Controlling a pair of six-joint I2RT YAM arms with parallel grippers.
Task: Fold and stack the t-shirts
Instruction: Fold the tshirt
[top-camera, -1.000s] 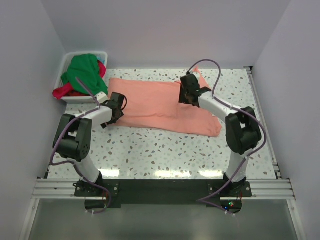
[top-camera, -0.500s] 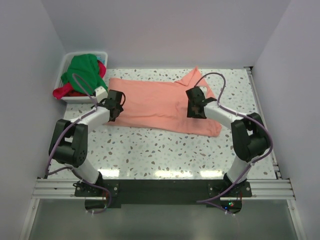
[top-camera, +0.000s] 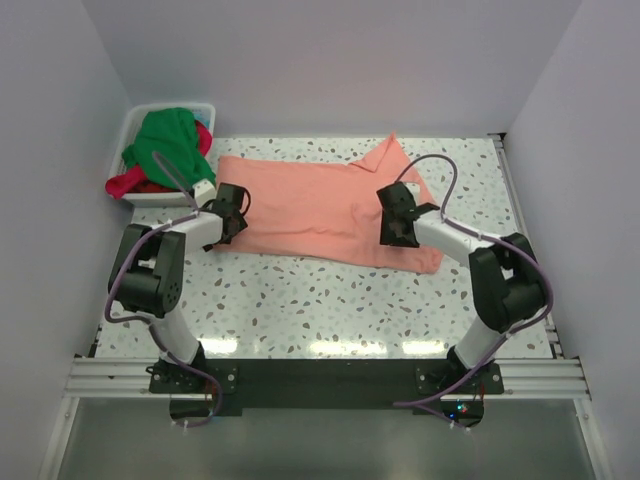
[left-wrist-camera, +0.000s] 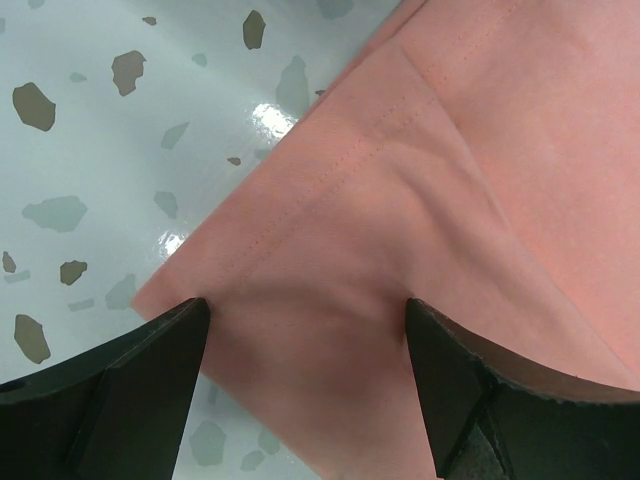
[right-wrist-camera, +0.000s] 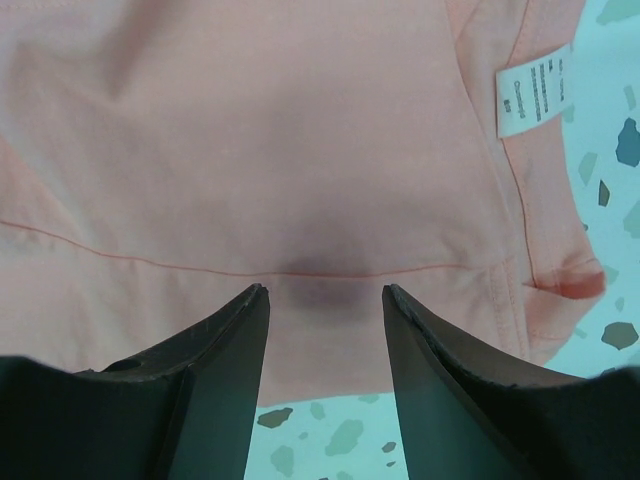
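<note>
Garment: salmon-pink cloth t-shirt (top-camera: 310, 205) flat on speckled bench (top-camera: 300, 300), far half | left end effector (left-wrist-camera: 305, 310): apart, straddling its left corner | right end effector (right-wrist-camera: 325, 292): apart at its near-right hem | bright green cloth shirt (top-camera: 165, 135), red-magenta cloth shirt (top-camera: 125, 183): in white plastic tub (top-camera: 135, 118), far left

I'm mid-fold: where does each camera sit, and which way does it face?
Top external: above and behind the bases, looking down over the table; both arms, the salmon-pink t-shirt and the white tub show.
Left wrist: on the left arm, looking down at the t-shirt's corner; the left gripper, open, frames it.
Right wrist: on the right arm, looking down at the t-shirt beside its care label; the right gripper shows below.
Shared: all three see the t-shirt and table.
</note>
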